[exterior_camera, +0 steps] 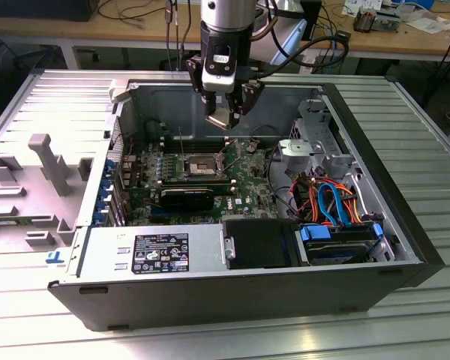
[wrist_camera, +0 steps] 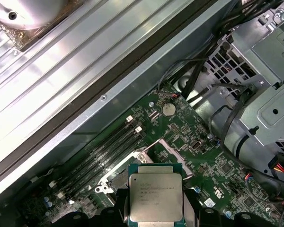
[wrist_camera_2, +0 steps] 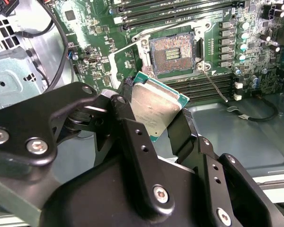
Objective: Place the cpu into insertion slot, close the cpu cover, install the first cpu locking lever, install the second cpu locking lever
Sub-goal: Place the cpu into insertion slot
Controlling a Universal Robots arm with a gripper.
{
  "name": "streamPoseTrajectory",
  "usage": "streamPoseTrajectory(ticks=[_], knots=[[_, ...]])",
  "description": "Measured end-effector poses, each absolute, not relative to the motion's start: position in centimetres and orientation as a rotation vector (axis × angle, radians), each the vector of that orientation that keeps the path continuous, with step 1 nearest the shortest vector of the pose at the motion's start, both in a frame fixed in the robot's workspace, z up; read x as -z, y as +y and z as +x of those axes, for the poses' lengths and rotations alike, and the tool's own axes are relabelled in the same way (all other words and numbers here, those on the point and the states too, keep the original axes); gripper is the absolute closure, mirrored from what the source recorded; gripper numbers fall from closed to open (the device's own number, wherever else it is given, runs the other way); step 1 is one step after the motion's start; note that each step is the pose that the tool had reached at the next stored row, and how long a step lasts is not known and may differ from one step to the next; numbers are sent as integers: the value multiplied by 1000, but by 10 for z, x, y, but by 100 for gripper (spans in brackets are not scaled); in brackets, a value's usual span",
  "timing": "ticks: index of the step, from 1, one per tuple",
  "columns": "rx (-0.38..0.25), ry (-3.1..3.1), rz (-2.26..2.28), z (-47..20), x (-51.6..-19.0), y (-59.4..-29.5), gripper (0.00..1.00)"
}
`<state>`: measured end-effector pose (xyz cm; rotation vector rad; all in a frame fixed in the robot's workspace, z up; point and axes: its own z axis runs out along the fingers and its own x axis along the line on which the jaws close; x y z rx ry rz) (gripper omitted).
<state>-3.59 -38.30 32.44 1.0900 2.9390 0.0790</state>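
My gripper [exterior_camera: 225,120] hangs inside the open computer case, shut on the cpu [exterior_camera: 222,117] by two opposite edges. In both wrist views the cpu [wrist_camera_2: 156,106] [wrist_camera: 155,196] shows a silver-grey metal top on a green edge and is held between the black fingers [wrist_camera_2: 128,123], tilted in the second wrist view. The insertion slot [wrist_camera_2: 173,53] [exterior_camera: 199,163] lies below it on the green board, uncovered, with its contact field bare. A thin locking lever [wrist_camera_2: 214,86] sticks out loose beside the slot. I cannot make out the cpu cover for certain.
Long black memory slots [wrist_camera_2: 180,12] run beside the socket. A black fan shroud [exterior_camera: 259,244], a grey power supply [exterior_camera: 154,251], a metal drive cage [exterior_camera: 315,142] and orange and blue cables [exterior_camera: 334,199] crowd the case. A grey moulded panel [exterior_camera: 37,172] lies at the exterior view's left.
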Motion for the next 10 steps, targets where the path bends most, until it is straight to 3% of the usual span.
streamPoseTrajectory(ticks=[10], knots=[[-78,2919,1140,-36,-324,-383,46]])
